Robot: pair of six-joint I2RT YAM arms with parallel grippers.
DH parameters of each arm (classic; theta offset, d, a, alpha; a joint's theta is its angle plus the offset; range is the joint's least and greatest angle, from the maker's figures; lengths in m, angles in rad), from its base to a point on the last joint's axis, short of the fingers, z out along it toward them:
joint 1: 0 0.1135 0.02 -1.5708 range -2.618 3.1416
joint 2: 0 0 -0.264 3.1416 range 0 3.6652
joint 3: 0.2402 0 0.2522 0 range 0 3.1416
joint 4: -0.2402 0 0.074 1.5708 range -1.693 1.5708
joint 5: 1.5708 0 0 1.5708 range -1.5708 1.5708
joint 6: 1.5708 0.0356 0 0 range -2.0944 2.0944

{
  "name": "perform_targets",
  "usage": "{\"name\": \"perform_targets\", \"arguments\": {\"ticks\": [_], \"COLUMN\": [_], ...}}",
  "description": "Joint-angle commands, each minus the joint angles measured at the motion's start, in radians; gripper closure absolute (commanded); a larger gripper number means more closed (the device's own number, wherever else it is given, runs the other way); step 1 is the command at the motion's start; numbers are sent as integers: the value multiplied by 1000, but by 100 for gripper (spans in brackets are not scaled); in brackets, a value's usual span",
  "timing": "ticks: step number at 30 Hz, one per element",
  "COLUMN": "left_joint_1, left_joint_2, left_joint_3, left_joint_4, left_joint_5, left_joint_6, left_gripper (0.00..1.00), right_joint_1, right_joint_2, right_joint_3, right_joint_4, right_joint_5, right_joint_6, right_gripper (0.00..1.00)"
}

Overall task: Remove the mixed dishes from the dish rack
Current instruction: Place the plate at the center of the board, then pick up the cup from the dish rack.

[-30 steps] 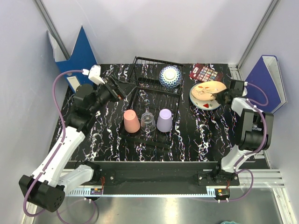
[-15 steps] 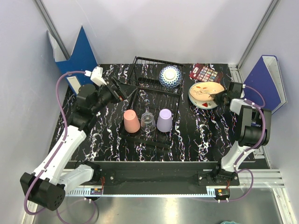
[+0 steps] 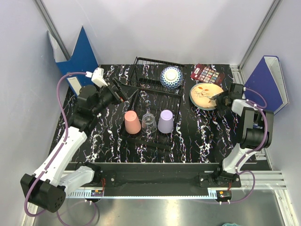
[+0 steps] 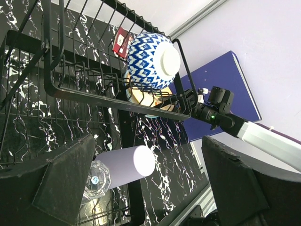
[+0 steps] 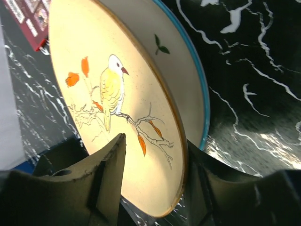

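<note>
The black wire dish rack (image 3: 153, 89) stands mid-table. In it are the blue-and-white bowl (image 3: 171, 76) at the back and the salmon-pink cup (image 3: 132, 122), clear glass cup (image 3: 149, 123) and lavender cup (image 3: 165, 121), all upside down. My left gripper (image 3: 125, 92) is open and empty at the rack's left side. Its wrist view shows the bowl (image 4: 153, 61), lavender cup (image 4: 124, 165) and glass cup (image 4: 96, 181). My right gripper (image 3: 220, 97) is opening at the rim of the cream orange-patterned plate (image 5: 117, 94). That plate is tilted over the white plate (image 5: 190, 70) right of the rack.
A dark red palette (image 3: 207, 74) lies behind the plates. Blue binders stand at the back left (image 3: 80, 54) and at the right edge (image 3: 268, 80). Grey walls close in the table on three sides.
The right gripper has lowered the cream plate and begun to open. The left gripper has barely moved.
</note>
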Motion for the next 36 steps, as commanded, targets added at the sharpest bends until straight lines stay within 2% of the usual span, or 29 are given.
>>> {"name": "perform_targets", "arguments": {"ticks": [1, 9, 15, 22, 26, 29, 32, 33, 36], "left_joint_1": [4, 1, -2, -5, -7, -7, -7, -7, -7], "left_joint_2": [-24, -16, -16, -29, -38, -39, -29, -27, -29], "left_joint_3": [-6, 7, 5, -12, -12, 1, 37, 51, 41], "left_joint_4": [27, 7, -5, -7, -16, -43, -138, -166, -218], "left_joint_5": [0, -9, -21, -24, -53, -104, -210, -269, -352], "left_joint_6": [-1, 6, 8, 11, 25, 48, 77, 89, 114], "left_gripper": [1, 1, 1, 1, 1, 1, 1, 1, 1], "right_joint_1": [5, 5, 5, 5, 22, 123, 293, 383, 492], "right_joint_2": [-78, -87, -87, -100, -257, -391, -462, -485, -526], "right_joint_3": [76, 172, 178, 123, -11, -14, 95, 136, 164], "right_joint_4": [-94, -296, -353, -342, -165, -120, -237, -262, -327], "right_joint_5": [47, 142, 183, 158, 95, 110, 142, 171, 225], "right_joint_6": [-51, -126, -154, -154, -100, -129, -212, -229, -282], "right_gripper": [44, 40, 39, 39, 39, 39, 38, 38, 38]}}
